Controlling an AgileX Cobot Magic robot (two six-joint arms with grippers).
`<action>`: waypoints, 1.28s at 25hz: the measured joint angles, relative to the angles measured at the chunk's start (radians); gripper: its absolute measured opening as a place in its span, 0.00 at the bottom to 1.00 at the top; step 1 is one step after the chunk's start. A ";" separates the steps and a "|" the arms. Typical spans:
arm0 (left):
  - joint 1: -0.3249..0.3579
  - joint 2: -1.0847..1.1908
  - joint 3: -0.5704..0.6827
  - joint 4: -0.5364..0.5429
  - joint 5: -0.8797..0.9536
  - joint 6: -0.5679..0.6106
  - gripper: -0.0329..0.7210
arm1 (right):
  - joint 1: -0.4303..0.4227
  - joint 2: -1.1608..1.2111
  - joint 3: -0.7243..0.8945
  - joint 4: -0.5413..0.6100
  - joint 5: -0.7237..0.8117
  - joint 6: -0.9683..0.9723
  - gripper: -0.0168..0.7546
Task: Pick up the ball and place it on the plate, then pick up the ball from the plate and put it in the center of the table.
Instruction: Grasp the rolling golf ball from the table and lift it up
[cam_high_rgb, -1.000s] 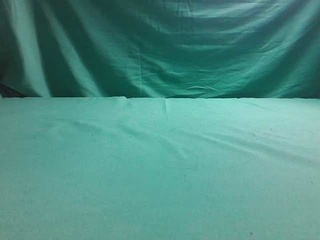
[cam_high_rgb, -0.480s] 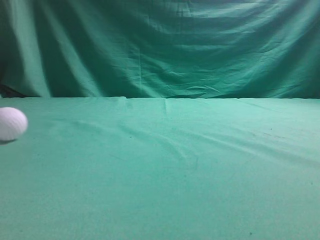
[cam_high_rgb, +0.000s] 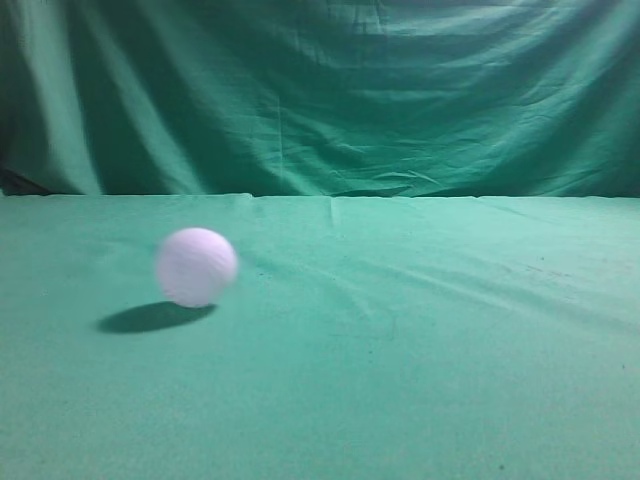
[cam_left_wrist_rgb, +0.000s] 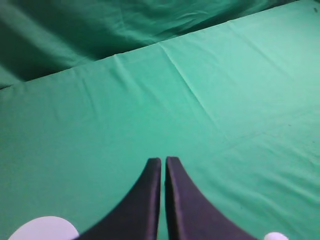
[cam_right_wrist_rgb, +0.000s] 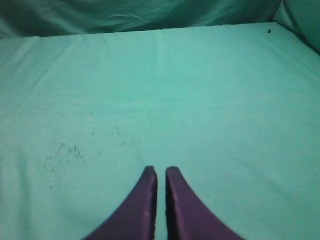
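Observation:
The white dimpled ball (cam_high_rgb: 196, 266) is blurred over the left-middle of the teal table (cam_high_rgb: 430, 350) in the exterior view, with its shadow (cam_high_rgb: 152, 318) below and to its left. No gripper touches it. My left gripper (cam_left_wrist_rgb: 163, 161) is shut and empty above bare cloth. A white rounded shape (cam_left_wrist_rgb: 44, 230), perhaps the plate, is cut off at the bottom left of the left wrist view. A small white bit (cam_left_wrist_rgb: 276, 236) shows at that view's bottom right edge; I cannot tell what it is. My right gripper (cam_right_wrist_rgb: 161, 171) is shut and empty over cloth.
A darker draped green curtain (cam_high_rgb: 320, 90) hangs behind the table's far edge. The cloth has shallow wrinkles across the middle (cam_high_rgb: 360, 295) and a few dark specks (cam_right_wrist_rgb: 62, 152) in the right wrist view.
The ball came in from the left edge of the exterior view and has moved right toward the middle. One second ago it was not in view.

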 joint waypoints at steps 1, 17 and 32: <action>-0.009 -0.042 0.048 0.000 -0.023 0.000 0.04 | 0.000 0.000 0.000 0.000 0.000 0.000 0.10; -0.017 -0.633 0.560 -0.008 -0.106 0.002 0.04 | 0.000 0.000 -0.042 0.148 -0.317 0.002 0.10; -0.017 -0.702 0.664 0.008 -0.135 0.004 0.04 | 0.000 0.238 -0.327 0.249 -0.015 -0.024 0.10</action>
